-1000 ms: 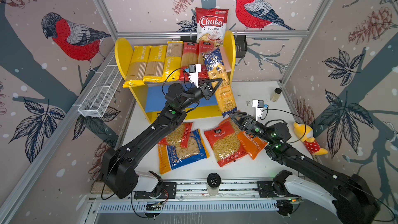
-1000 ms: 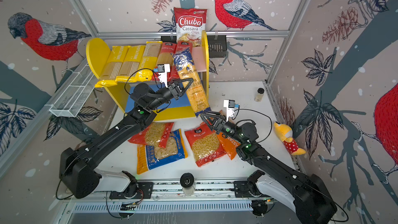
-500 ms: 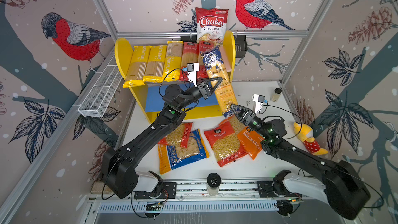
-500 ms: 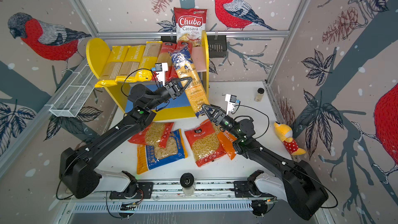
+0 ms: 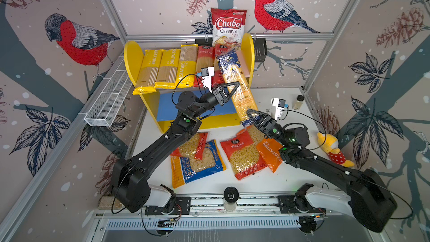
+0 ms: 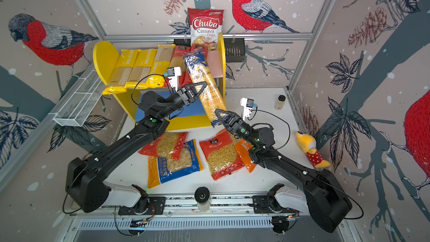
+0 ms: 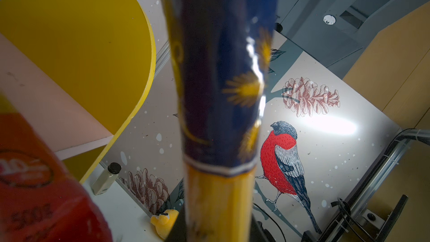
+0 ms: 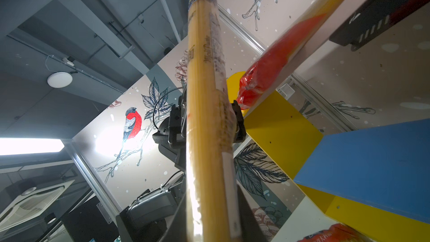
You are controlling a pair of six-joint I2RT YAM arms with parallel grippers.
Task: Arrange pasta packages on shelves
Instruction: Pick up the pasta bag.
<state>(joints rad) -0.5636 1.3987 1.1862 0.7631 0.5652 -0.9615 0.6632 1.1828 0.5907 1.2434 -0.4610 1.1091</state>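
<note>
Midway, the left claw (image 5: 235,85) pinches the dark-blue spaghetti pack (image 5: 230,65); the right claw (image 5: 250,113) pinches its lower end.

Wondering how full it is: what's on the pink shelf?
Three yellow spaghetti packs and two red packs lie side by side. The slanting dark-blue pack partly hides one red pack. Only a pink board corner shows; the rest is covered.

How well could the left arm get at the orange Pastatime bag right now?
Probably not: the left gripper is shut on the dark-blue spaghetti pack, and the right arm overlaps the orange Pastatime bag.
</note>
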